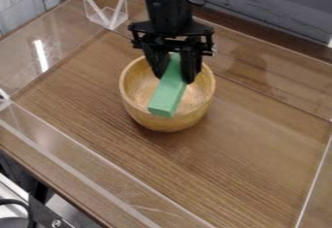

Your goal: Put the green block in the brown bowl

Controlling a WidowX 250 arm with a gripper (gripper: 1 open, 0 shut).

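The brown bowl (138, 104) sits on the wooden table near the middle of the view. My black gripper (177, 67) hangs over its far rim, pointing steeply down, shut on the upper end of the green block (168, 90). The block slants down toward the front-left, and its lower end is over the bowl's near rim. I cannot tell whether that end touches the bowl's rim.
Low clear acrylic walls (52, 52) edge the wooden tabletop (247, 145) on the left, front and right. A clear plastic stand (107, 11) sits at the back left. Grey planks form the backdrop.
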